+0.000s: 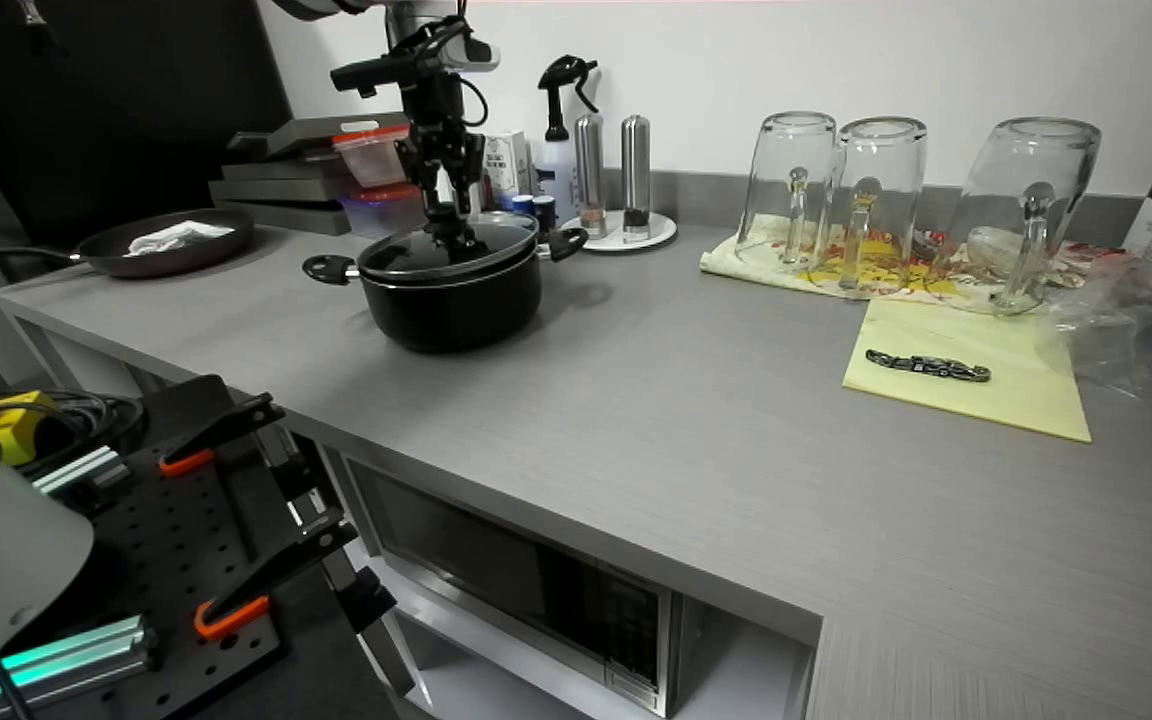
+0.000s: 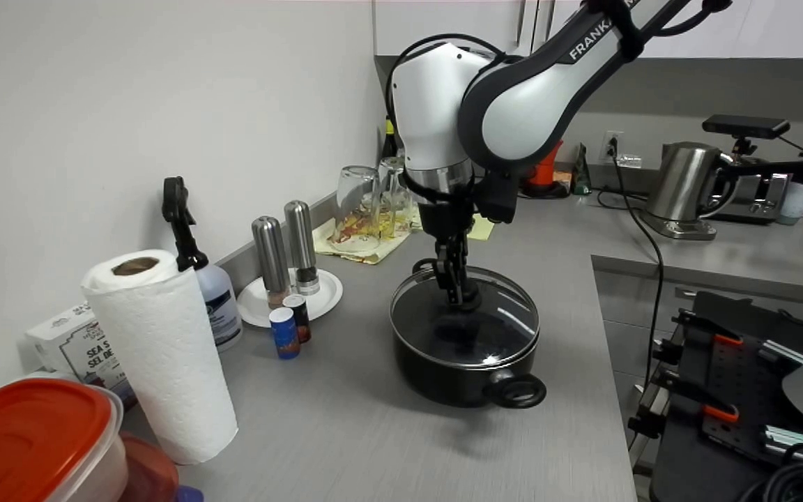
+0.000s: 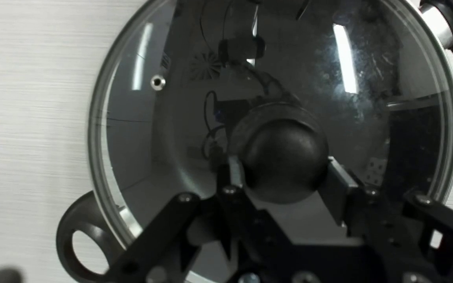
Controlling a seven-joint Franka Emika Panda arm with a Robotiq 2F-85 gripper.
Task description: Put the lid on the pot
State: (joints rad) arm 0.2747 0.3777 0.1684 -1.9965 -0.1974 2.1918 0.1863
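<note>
The black pot (image 1: 451,318) stands on the grey counter; it also shows in an exterior view (image 2: 436,380). The clear-glass lid (image 1: 401,258) lies over the pot's mouth, also visible in an exterior view (image 2: 436,338) and the wrist view (image 3: 309,51). In an exterior view a narrow dark band shows between lid rim and pot rim; I cannot tell if the lid rests fully. My gripper (image 3: 285,169) has its fingers on both sides of the black knob (image 3: 287,151), seemingly pressed on it. The gripper points straight down in both exterior views (image 1: 450,228) (image 2: 454,289).
Metal grinders (image 2: 272,258) on a white plate (image 2: 328,293) and small shakers (image 2: 284,335) stand by the wall. A paper towel roll (image 2: 161,362), red-lidded containers (image 2: 32,439), a frying pan (image 1: 161,258) and upturned glass mugs (image 1: 866,180) stand on the counter.
</note>
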